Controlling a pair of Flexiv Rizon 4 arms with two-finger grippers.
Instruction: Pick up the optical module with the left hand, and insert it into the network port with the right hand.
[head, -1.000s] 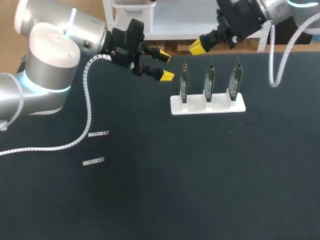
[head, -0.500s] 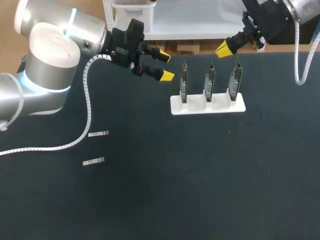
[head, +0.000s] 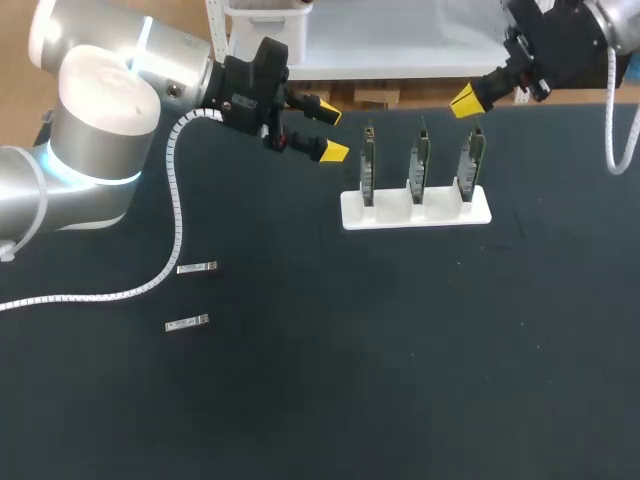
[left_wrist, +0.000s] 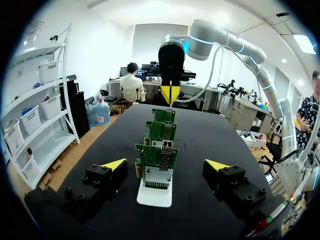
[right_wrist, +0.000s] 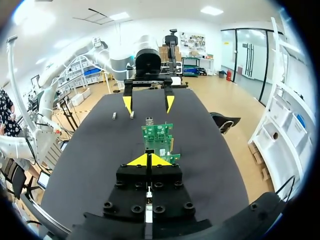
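The left gripper (head: 326, 130) is hanging wide open, the board stand (head: 415, 211) just ahead of it, while the right gripper (head: 466, 100) is hovering pinched together beyond that stand.

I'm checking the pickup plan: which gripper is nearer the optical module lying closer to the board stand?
Left. The left gripper hovers beyond the optical module, toward the stand; the right gripper is by the stand's opposite end.

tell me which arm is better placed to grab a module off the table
Left, probably. The left gripper is open and comes in on the side where both optical modules lie; the right gripper is shut, beyond the rack of boards.
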